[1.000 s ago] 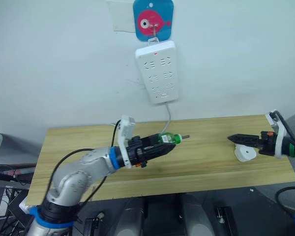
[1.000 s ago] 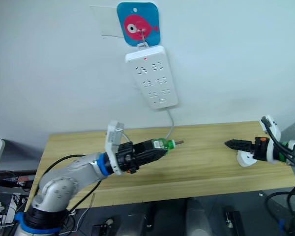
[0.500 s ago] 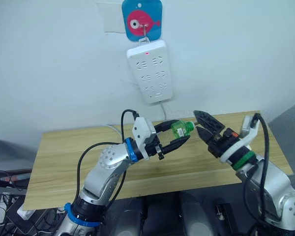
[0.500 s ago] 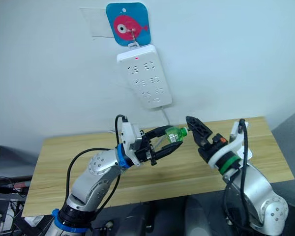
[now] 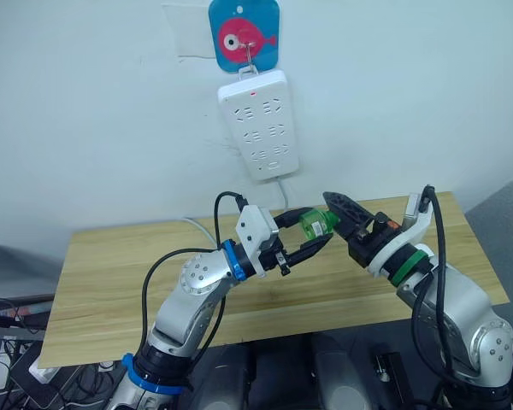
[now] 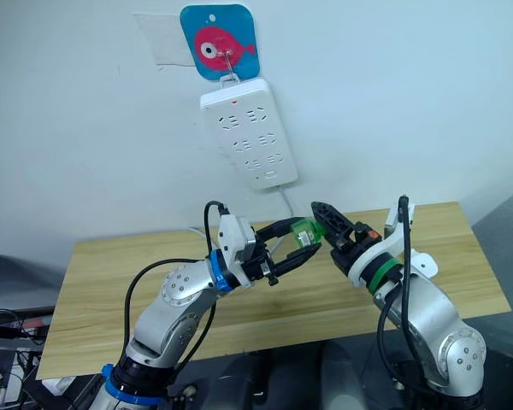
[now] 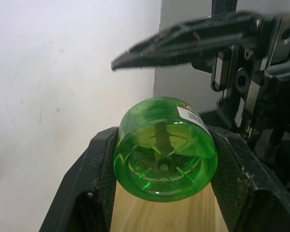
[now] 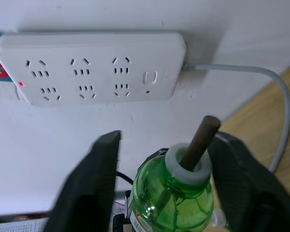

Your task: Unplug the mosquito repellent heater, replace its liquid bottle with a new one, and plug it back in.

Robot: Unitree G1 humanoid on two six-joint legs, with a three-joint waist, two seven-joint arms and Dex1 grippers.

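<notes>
My left gripper is shut on a green liquid bottle, held on its side above the wooden table. In the left wrist view the bottle's round base sits squeezed between both fingers. My right gripper is open at the bottle's neck end. In the right wrist view its fingers stand on either side of the bottle and its brown wick without touching. The white mosquito repellent heater lies on the table, mostly hidden behind my right forearm.
A white power strip hangs on the wall from a blue fish hook, directly behind the grippers, with its cable dropping to the table. Its sockets hold no plugs.
My right arm swung in from the table's right end, leaving the heater, and its open fingers now straddle the bottle's neck. My left gripper shifted and turned the bottle. The camera also shifted.
</notes>
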